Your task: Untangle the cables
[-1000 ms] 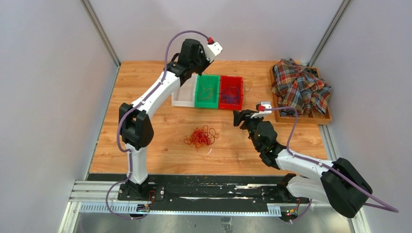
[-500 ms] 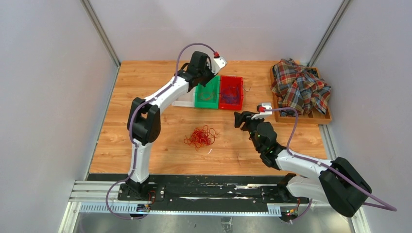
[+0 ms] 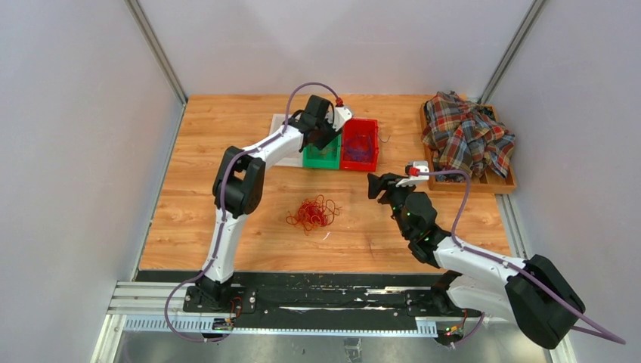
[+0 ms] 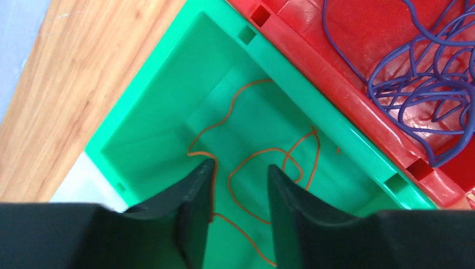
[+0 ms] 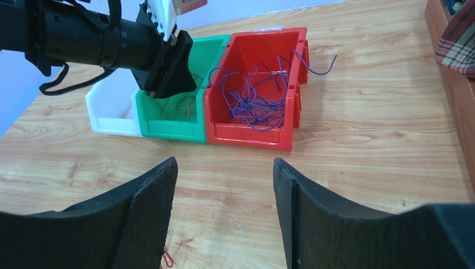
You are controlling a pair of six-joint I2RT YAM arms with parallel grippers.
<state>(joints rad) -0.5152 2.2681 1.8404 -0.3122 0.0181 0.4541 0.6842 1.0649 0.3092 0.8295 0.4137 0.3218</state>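
- left claw [image 4: 240,168]: jaws a narrow gap apart, nothing visibly pinched. Tips reach down into the green bin [image 4: 140,129]. Finger roots are cut off by the bottom edge of the wrist view.
- Through that gap: orange cable [image 4: 263,151] lies in loose loops on the bin floor. One run passes under the finger at 7 o'clock and is hidden there, so I can't tell if it touches.
- 2 o'clock from the left claw: red bin [image 4: 297,22], wall to wall with the green one. purple cable [image 4: 414,95] is heaped inside, partly cropped by the frame's right edge. The right wrist view shows one end hanging over the right rim.
- 8 o'clock from the left claw: white bin [image 5: 109,115], touching the green one. The left arm covers most of it in the top view.
- right claw [image 5: 224,165]: jaws wide, only bare table [image 3: 174,219] showing between them. It faces the bins from 5 o'clock. Height above the wood is hard to judge.
- red bunch [image 3: 311,214]: on the table at 6 o'clock from the green bin and 8 o'clock from the right claw, well apart from both claws. Strands are too fine to separate, and I can't make out whether other colours are mixed in. The right wrist view catches only a red scrap at its bottom edge.
- 2 o'clock corner of the table: plaid cloth [image 3: 465,136] piled on a wooden tray [image 3: 506,184], hiding most of it.
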